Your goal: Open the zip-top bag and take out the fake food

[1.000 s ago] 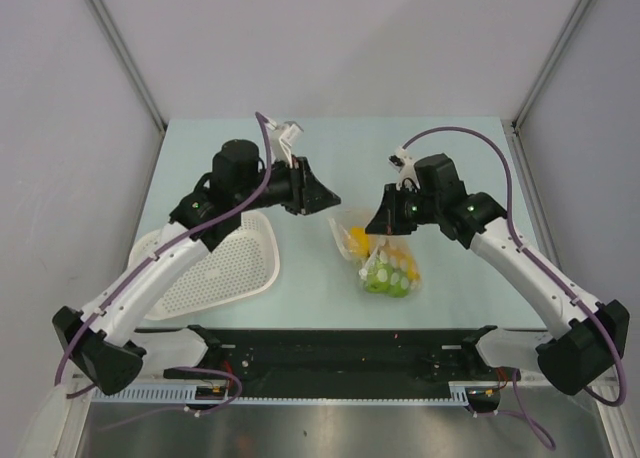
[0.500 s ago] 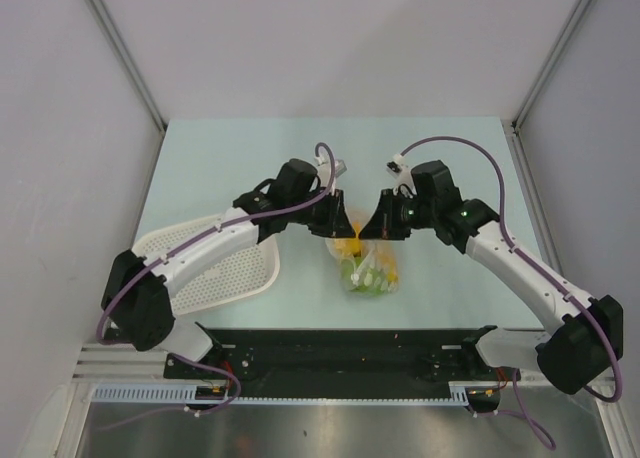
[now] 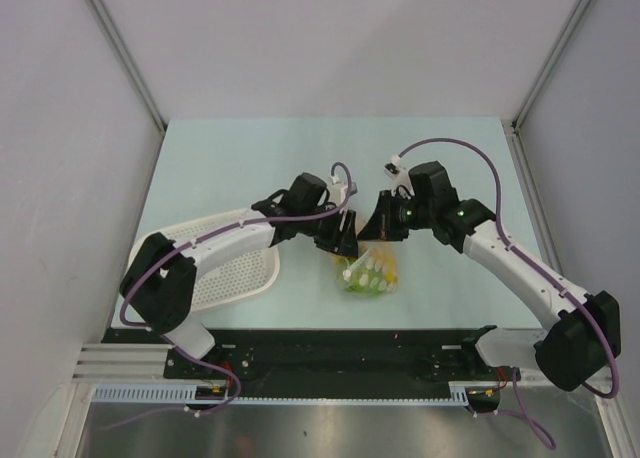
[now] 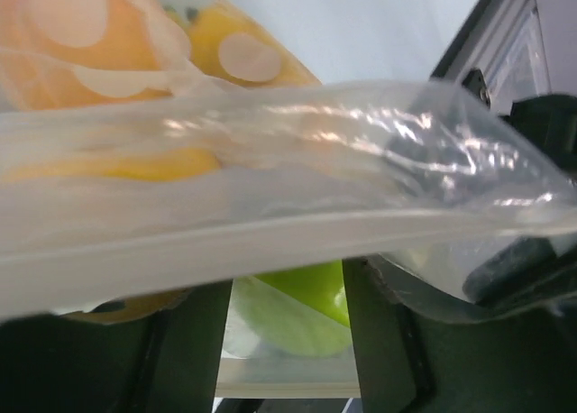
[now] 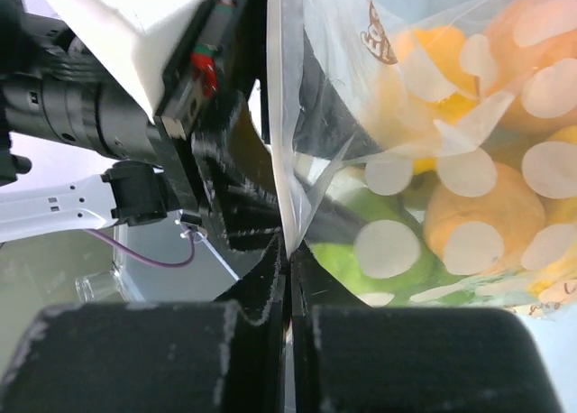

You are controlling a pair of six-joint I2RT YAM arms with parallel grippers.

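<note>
Currently, the zip-top bag (image 3: 368,271) is located near the middle of the table (image 3: 240,158), between the two end effectors, with the fake food (image 5: 469,224) enclosed in it. One edge of the bag is pinched by the fully closed right end effector (image 5: 288,251). The left end effector (image 3: 345,240) is positioned at the bag's zip strip with its fingers parted; no grip can be confirmed. A white perforated basket (image 3: 235,268) is located at the left.

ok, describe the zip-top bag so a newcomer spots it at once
On the pale blue table, go to the middle, where the left tool and right tool meet. At their tips is the zip-top bag, a crinkly clear pouch with white dots. Unlike the white perforated basket to its left, it is see-through and shows green, yellow and orange fake food.
</note>
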